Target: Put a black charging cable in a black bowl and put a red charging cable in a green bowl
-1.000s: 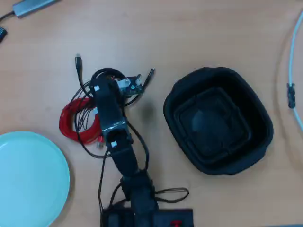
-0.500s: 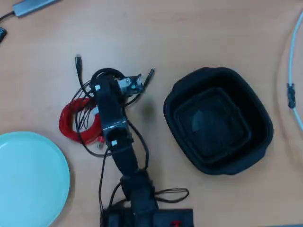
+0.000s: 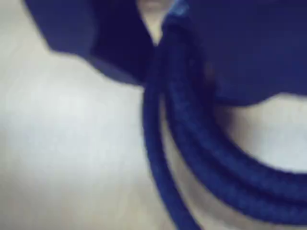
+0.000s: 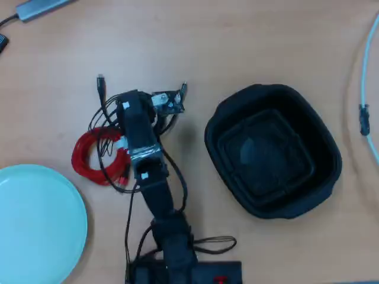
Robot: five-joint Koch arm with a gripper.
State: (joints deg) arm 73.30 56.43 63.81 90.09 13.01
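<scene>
In the blurred wrist view my gripper (image 3: 158, 33) is shut on strands of the black charging cable (image 3: 201, 143), which hang down from the jaws in a loop. From overhead, the gripper (image 4: 137, 100) sits under the arm's head, with the black charging cable's (image 4: 100, 94) loose ends sticking out to the left and right of it. The red charging cable (image 4: 89, 157) lies coiled on the table just left of the arm, partly under it. The black bowl (image 4: 237, 103) stands to the right with nothing in it. The green bowl (image 4: 35, 225) is at the lower left, also with nothing in it.
A white cable (image 4: 367, 112) with a dark clip runs along the right edge. A grey adapter (image 4: 41, 7) lies at the top left corner. The arm's base (image 4: 183, 269) and its loose black wires are at the bottom centre.
The gripper has moved a little up the picture with the black cable. The cable's coil no longer shows beyond the arm and its ends have shifted. More of the red coil shows.
</scene>
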